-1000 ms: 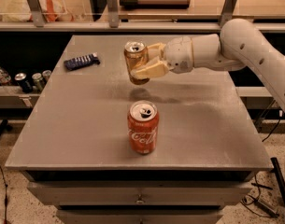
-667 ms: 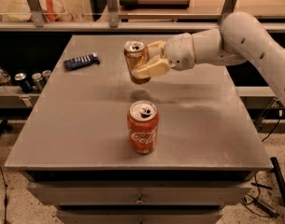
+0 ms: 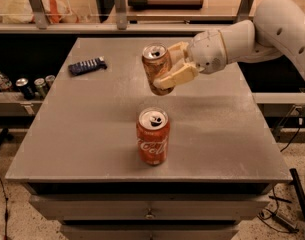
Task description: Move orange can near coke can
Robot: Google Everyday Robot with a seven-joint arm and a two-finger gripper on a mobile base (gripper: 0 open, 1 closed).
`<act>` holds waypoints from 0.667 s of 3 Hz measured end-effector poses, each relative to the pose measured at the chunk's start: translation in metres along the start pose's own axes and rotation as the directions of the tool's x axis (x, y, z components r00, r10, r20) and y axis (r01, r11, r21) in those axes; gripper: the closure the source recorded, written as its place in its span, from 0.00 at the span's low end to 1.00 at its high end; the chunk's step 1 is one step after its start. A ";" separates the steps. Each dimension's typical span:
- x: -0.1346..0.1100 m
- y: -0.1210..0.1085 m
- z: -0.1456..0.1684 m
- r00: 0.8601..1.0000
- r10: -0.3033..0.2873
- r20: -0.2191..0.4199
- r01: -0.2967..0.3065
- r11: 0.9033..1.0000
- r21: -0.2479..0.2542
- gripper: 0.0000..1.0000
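Note:
The coke can, red-orange with white script and a silver top, stands upright on the grey table near its front middle. The orange can, golden-orange with a silver top, is held in the air behind and above the coke can, tilted slightly. My gripper comes in from the right and is shut on the orange can, with one beige finger across its lower side. The white arm runs off to the upper right.
A dark blue packet lies at the table's back left. Several cans and a bottle stand on a lower shelf at left. A railing and counter run behind the table. Drawers sit below the front edge.
The gripper with the orange can has shifted slightly right and toward the front, closer to the coke can. The coke can has not moved.

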State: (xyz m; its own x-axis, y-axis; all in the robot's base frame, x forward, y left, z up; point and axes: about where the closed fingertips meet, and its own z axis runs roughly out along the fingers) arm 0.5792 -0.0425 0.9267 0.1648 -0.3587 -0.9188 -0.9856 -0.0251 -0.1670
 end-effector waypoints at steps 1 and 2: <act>0.001 0.020 -0.005 1.000 0.018 0.021 -0.016 0.998 -0.056 1.00; 0.007 0.035 -0.004 0.997 0.048 0.060 -0.041 0.993 -0.113 1.00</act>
State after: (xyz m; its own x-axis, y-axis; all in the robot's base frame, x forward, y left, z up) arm 0.5461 -0.0497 0.9160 0.1189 -0.3025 -0.9457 -0.9894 -0.1157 -0.0873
